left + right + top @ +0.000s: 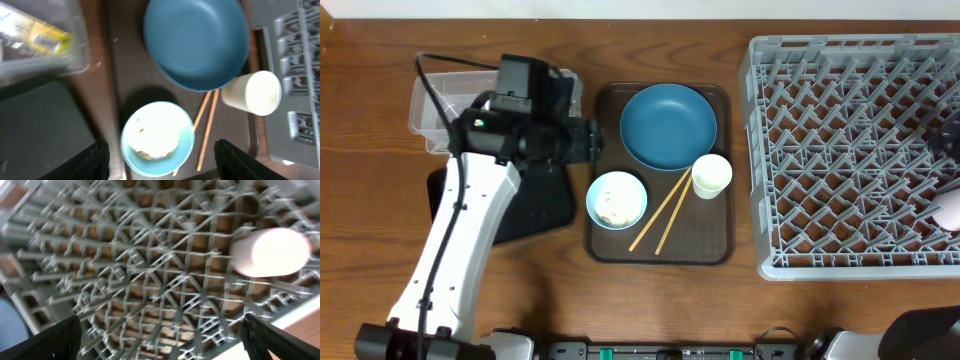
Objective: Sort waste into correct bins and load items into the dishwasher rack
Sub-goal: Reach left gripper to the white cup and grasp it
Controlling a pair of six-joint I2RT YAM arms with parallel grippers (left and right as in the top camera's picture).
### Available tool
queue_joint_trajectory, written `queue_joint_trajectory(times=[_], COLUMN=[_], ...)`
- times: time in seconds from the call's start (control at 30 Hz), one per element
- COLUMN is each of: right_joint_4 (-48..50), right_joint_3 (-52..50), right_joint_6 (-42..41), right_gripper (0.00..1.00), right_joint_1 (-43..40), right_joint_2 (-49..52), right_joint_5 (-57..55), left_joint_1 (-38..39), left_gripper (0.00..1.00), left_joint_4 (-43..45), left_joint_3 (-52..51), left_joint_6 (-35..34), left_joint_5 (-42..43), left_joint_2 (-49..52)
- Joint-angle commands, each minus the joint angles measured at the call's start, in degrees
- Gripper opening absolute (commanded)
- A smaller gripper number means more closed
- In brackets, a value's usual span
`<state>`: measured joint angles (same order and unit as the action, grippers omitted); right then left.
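Evidently the left claw (161, 149) hangs partly open, empty, above the scrap-filled bowl (156, 137), poised to grip it. The right claw (161, 325), fully open and empty, hovers over the rack (125, 280) holding the pink cup (270, 251).

Your left tool (160, 162) hangs with its fingers spread either side of the pale bowl (170, 112), which holds whitish scraps (152, 136). Above the bowl sits the blue plate (197, 40). To the bowl's right are two chopsticks (206, 127), then a white cup (252, 92). To its left is a black tray (40, 130), and to its upper left a clear tub (75, 55) holding a yellow wrapper (45, 40).
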<state>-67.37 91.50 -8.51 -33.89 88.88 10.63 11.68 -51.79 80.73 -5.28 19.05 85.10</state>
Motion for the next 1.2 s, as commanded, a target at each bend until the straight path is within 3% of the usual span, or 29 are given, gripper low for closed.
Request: queue_joint_trajectory(times=[0.0, 0.23, 0.5, 0.93, 1.1, 1.17], right_joint_4=[-0.3, -0.3, -0.3, -0.3, -0.3, -0.3], right_joint_3=[-1.0, -1.7, -1.7, -1.7, -1.7, -1.7], right_joint_6=[0.9, 2.6, 3.1, 3.3, 3.3, 3.3], right_gripper=[0.99, 0.99, 0.99, 0.99, 0.99, 0.99], right_joint_1=[4.6, 12.0, 13.7, 13.7, 13.7, 13.7], right_joint_2=[0.3, 0.3, 0.3, 0.3, 0.3, 0.3], right_joint_5=[0.4, 0.3, 0.0, -0.1, -0.1, -0.1], left_joint_1=[3.2, 11.4, 19.5, 24.3, 24.3, 24.3], left_gripper=[0.70, 0.70, 0.70, 0.69, 0.66, 0.55], left_joint_4=[2.4, 10.9, 17.7, 18.1, 18.1, 18.1], left_joint_3=[0.0, 0.0, 0.0, 0.0, 0.0, 0.0], left_joint_6=[0.5, 0.5, 0.5, 0.5, 0.5, 0.5], left_joint_5=[-0.3, -0.3, -0.3, -0.3, -0.3, -0.3], left_joint_2=[0.4, 5.1, 15.2, 25.7, 27.2, 27.3])
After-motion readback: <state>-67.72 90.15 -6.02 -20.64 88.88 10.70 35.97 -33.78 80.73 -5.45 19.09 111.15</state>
